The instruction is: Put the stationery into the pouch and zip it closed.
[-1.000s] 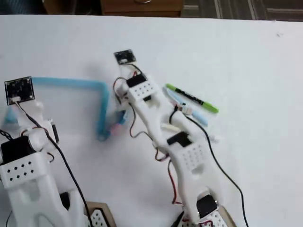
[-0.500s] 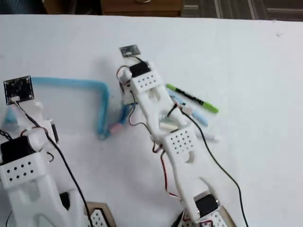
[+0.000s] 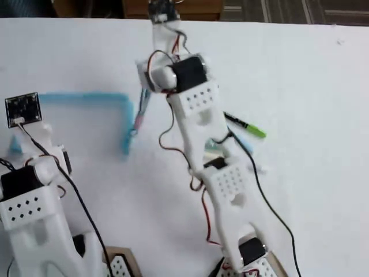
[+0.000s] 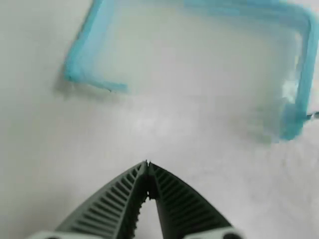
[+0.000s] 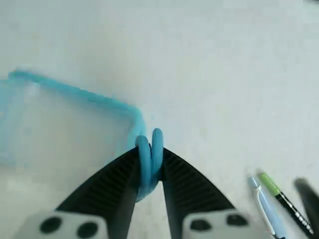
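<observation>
A clear pouch with a blue rim (image 3: 86, 99) lies flat at the table's left; the rim also shows in the left wrist view (image 4: 299, 64) and the right wrist view (image 5: 89, 97). My right gripper (image 3: 145, 99) hangs above the pouch's right edge, shut on a blue stationery item with a pink end (image 3: 139, 118). From the wrist, that gripper (image 5: 149, 149) pinches the blue item (image 5: 149, 159). A green pen (image 3: 249, 127) and a light blue pen (image 3: 247, 145) lie to the right of the arm. My left gripper (image 4: 146, 167) is shut and holds nothing, just short of the pouch.
The right arm's white links (image 3: 219, 173) cross over part of the loose stationery. A white piece (image 3: 259, 169) lies by the pens. A dark wooden edge (image 3: 173, 8) runs along the table's far side. Bare white table lies to the right.
The right arm stretched toward the far side and rose, carrying the blue item from beside the pouch's near corner up along the pouch's right edge. The left arm stayed still.
</observation>
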